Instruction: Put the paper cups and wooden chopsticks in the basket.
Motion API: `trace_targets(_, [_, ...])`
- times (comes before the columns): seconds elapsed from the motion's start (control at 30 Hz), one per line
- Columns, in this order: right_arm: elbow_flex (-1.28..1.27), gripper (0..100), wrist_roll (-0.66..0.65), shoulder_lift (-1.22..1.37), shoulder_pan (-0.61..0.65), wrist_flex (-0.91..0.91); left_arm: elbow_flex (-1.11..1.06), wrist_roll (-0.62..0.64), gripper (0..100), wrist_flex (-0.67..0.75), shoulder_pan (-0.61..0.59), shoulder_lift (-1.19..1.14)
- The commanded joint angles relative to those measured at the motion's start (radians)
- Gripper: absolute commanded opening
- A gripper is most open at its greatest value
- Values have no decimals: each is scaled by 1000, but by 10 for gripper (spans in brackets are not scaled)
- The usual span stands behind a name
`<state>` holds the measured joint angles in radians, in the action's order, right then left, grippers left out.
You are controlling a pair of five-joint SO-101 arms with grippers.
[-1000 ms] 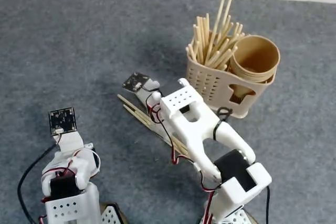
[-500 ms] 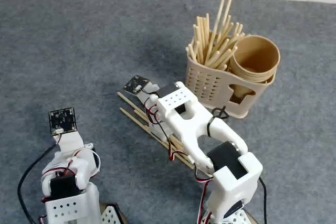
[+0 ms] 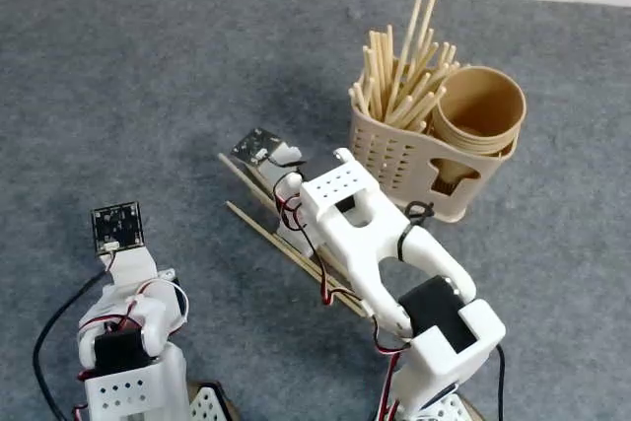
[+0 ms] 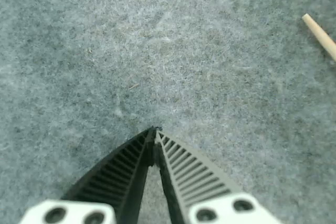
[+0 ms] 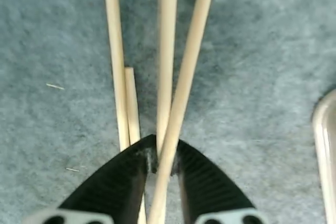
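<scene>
The basket (image 3: 409, 170) stands on the grey mat (image 3: 148, 96). It is the reference for all places here. In one compartment the paper cups (image 3: 480, 105) sit nested one in another, with the mouth upward. In the compartment beside it a bundle of wooden chopsticks (image 3: 394, 81) stands nearly upright and spreads like a fan. Two of them rise higher than the others and lean a little toward the cups' side.

The loose chopsticks (image 3: 252, 224) lie flat on the mat, near the basket's perforated long wall but not touching it. Their long axis goes about parallel to that wall. One end points away past the basket's chopstick corner, and the other end goes under the right arm (image 3: 365, 244), which stretches low above them, just beside the basket.

In the right wrist view the right gripper (image 5: 161, 153) has its jaws drawn almost together. They are clamped on two sticks (image 5: 168, 51), which cross at a small angle between the tips. Two more sticks (image 5: 113, 51) lie close beside them on the mat, outside the jaws and nearly in the same direction.

The left arm (image 3: 128, 342) is folded back, well apart from the basket. The jaws of the left gripper (image 4: 156, 132) are pressed together with nothing between them, tips over bare mat. One chopstick end (image 4: 320, 36) lies at a distance from them.
</scene>
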<state>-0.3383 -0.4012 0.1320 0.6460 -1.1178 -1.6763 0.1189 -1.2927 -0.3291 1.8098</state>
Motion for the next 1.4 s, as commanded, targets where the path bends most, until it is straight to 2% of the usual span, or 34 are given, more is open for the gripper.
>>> trace_targets(0.0, [5, 101, 8, -22, -4, -5, -19, 0, 6, -8, 24, 12])
trace_targets(0.17, [7, 101, 12, 13, -5, -4, -19, 0, 6, -8, 24, 12])
trace_targets(0.3, [19, 101, 71, 13, -7, 28, -19, 0, 6, -8, 24, 12])
trace_targets(0.93, [44, 101, 72, 25, -35, 196, -19, 0, 6, -8, 24, 12])
trace_targets(1.13, [51, 101, 71, 140, -35, 196, -19, 0, 6, -8, 24, 12])
trace_targets(1.3, [53, 4, 64, 147, -35, 191, -19, 0, 6, -8, 24, 12])
trace_targets(1.37, [54, 5, 64, 145, -35, 157, -19, 0, 6, -8, 24, 12])
